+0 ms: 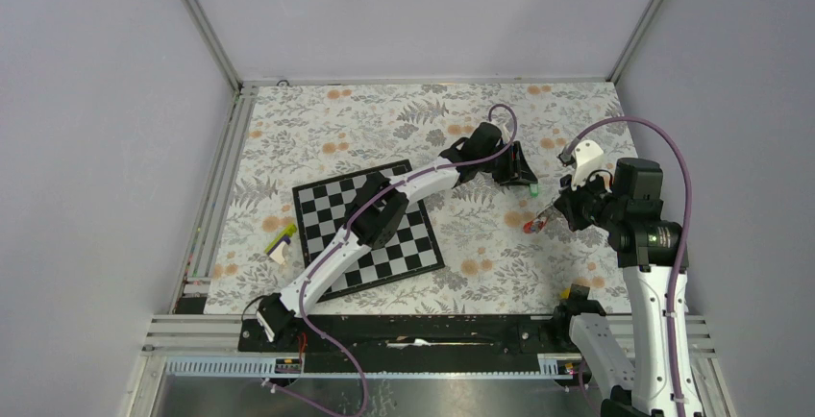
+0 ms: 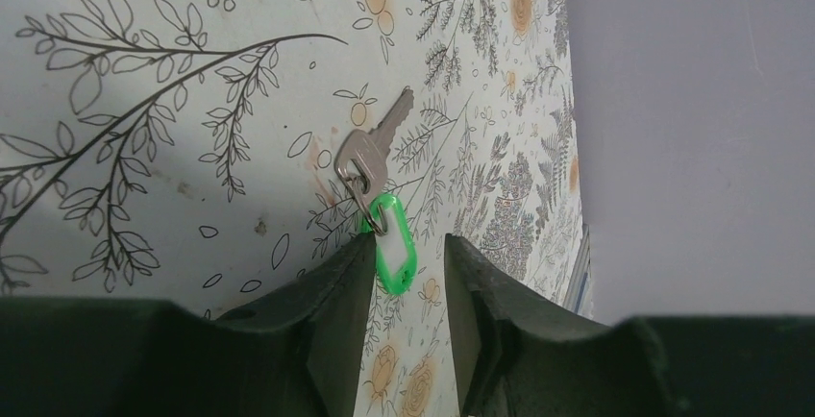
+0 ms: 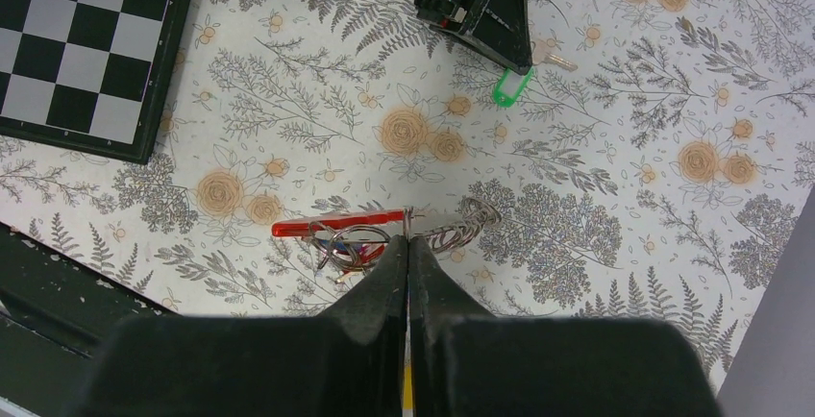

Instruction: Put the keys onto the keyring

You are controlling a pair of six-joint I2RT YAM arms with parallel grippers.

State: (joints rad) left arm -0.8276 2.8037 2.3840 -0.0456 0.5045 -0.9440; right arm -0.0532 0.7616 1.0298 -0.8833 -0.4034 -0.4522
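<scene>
The table was covered with a pale cloth (image 1: 384, 119) printed with grey ferns and orange roses. Plain grey-lilac walls (image 1: 96, 148) closed it in on three sides, with bare metal posts (image 1: 202, 23) rising at the far corners and a metal rail (image 1: 223, 177) running along the left edge. A black-and-white chessboard (image 1: 322, 206) lay askew on the left half of the cloth. A small yellow, purple and white object (image 1: 280, 241) lay just beside its left edge. The arms were bolted to a black plate (image 1: 413, 331) at the near edge.

The left arm stretched across the chessboard toward the middle right of the table. The left gripper (image 2: 409, 241) was down at the cloth with its jaws parted. A silver key (image 2: 370, 148) lay flat on the print just beyond it, and the key's green tag (image 2: 392, 242) sat between the two fingertips, close against one finger with a gap to the other.

The right gripper (image 3: 408, 244) was clenched, its fingers pressed together. It appeared to pinch the keyring (image 3: 336, 228) where the red loop met the grey strap (image 3: 466, 225), though the joint itself was too fine to make out. The red loop lay level over the cloth near the right side, well apart from the green-tagged key. Some small metal pieces (image 3: 346, 249), perhaps keys, hung tangled beneath it.
</scene>
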